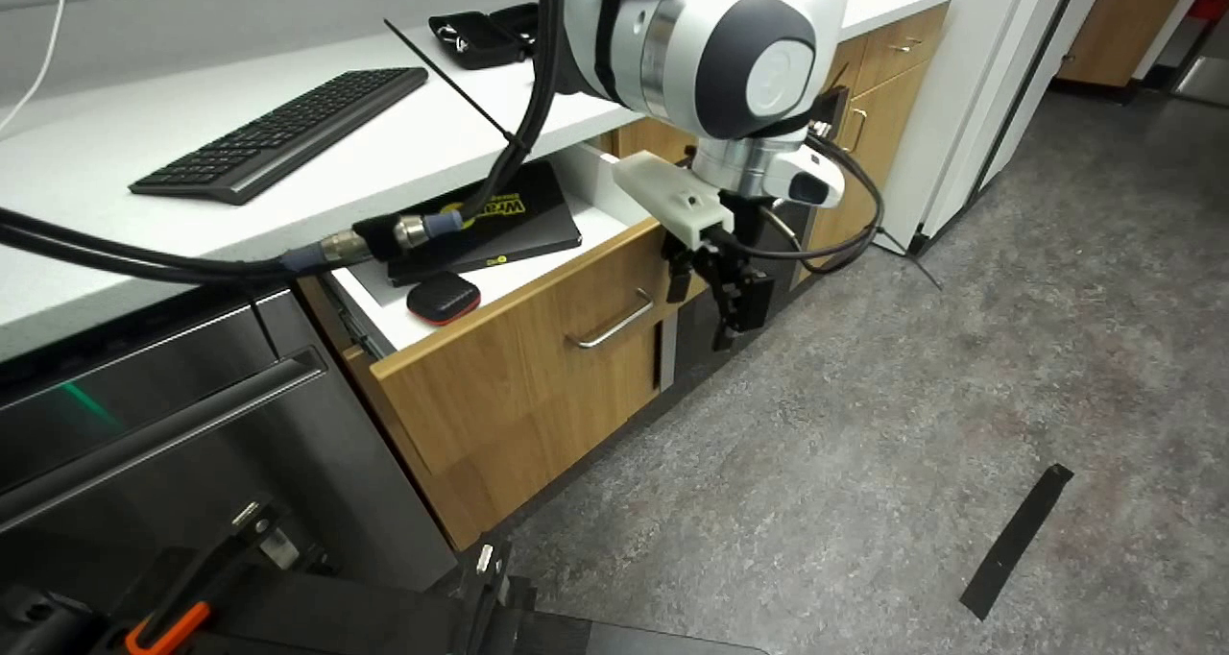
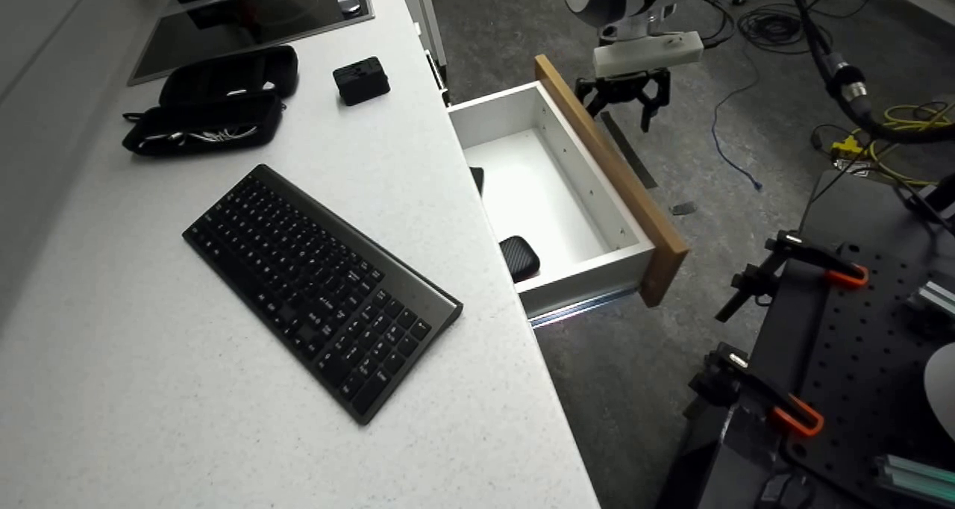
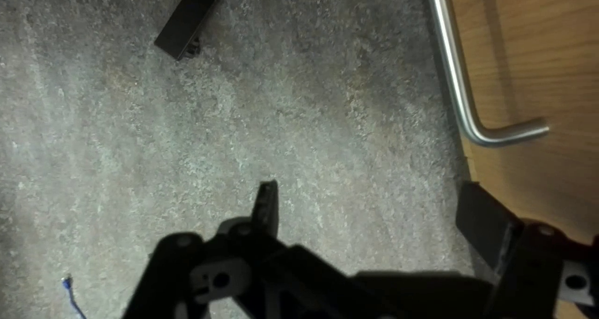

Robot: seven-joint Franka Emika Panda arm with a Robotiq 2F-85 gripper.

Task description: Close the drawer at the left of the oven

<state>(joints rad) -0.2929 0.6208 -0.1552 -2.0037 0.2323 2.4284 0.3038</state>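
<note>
1. Tool [image 3: 367,202] nearest the lens in the wrist view: fingers [image 3: 484,221] spread well apart, only floor [image 3: 346,122] between them, nothing gripped. It hangs just outside the drawer [image 1: 509,372], near the end of the drawer front toward the oven [image 1: 693,338].
2. Drawer pulled well out from under the white table [image 2: 224,419]. Oven, mostly hidden in an exterior view, sits just past the drawer.
3. One finger looks just beside the drawer front; touching or apart, cannot tell.
4. Step in hand, as judged: lining up to push. Better to bring the fingers together first, so neither tip hooks the bar handle [image 3: 453,61] on the drawer front.
5. Back off slightly, then shift toward the middle of the drawer front. Shoving at the oven-side end could twist the runner [image 2: 586,307] under the drawer's side wall.
6. Press square to the drawer front, level and slow; ease off near flush.
7. Flat black box [image 1: 538,225] and small red-edged case [image 1: 443,300] lie inside the drawer; a jerk would probably slide them.
</note>
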